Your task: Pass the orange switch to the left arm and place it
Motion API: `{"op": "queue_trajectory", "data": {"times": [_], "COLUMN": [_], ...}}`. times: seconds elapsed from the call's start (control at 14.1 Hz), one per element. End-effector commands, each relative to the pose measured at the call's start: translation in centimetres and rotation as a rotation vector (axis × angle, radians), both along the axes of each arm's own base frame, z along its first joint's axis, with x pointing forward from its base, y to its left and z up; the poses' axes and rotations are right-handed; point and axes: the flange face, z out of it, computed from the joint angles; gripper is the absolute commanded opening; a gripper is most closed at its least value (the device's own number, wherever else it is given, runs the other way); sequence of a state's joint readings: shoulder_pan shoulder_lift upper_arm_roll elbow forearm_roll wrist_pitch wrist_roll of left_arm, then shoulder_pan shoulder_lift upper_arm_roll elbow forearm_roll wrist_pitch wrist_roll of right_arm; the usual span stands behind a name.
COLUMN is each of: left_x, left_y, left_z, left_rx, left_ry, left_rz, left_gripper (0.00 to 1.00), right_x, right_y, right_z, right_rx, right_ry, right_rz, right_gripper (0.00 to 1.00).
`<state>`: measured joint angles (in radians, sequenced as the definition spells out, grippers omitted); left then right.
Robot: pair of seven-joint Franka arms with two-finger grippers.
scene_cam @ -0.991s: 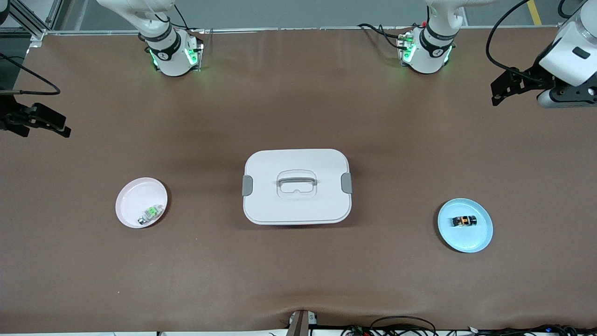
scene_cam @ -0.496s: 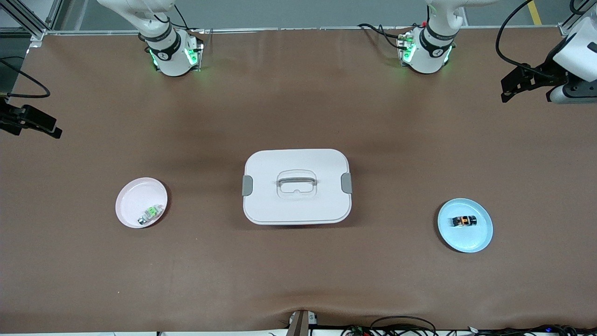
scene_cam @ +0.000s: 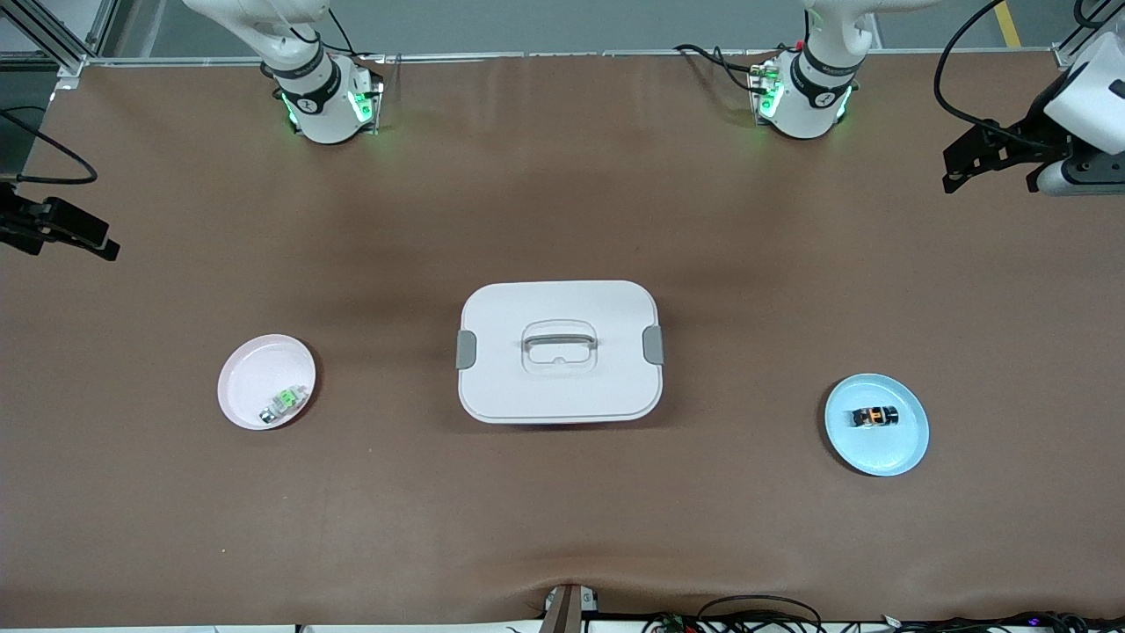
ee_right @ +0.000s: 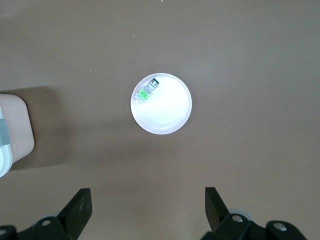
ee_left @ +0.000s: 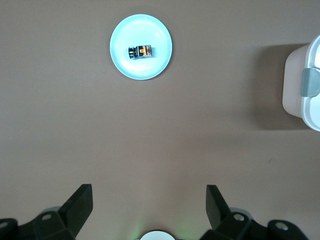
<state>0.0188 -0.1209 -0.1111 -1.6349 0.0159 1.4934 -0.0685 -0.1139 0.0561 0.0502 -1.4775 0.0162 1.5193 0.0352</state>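
With both jaws spread over the desk ends, I risk clipping the box (scene_cam: 559,352) carrying the orange switch (scene_cam: 876,416) across.

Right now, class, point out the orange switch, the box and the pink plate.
orange switch (scene_cam: 876,416), front view, on its orange centre mark.
box (scene_cam: 559,303), front view, on the bare lid above the handle.
pink plate (scene_cam: 250,374), front view, on its bare inner surface.
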Motion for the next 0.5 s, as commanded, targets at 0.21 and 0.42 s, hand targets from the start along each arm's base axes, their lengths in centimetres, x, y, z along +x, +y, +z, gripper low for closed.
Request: {"op": "queue_trajectory", "data": {"times": [0.21, 0.42], "left_x": [0.57, 0.66], "left_y": [0.36, 0.20], "left_z": [0.70, 0.47], "left_rx": [-0.018, -0.018], "left_ry": [-0.008, -0.004], "left_rz": [-0.002, -0.007], "left_gripper": [1.00, 1.00], "right_x": [-0.85, -0.85], "right_y": [0.40, 0.23], "right_z": [0.44, 0.33], "right_rx": [0.007, 0.008], "right_ry": [0.002, 0.007], "right_rz": [-0.012, -0.014], "right_gripper": [1.00, 1.00]}}
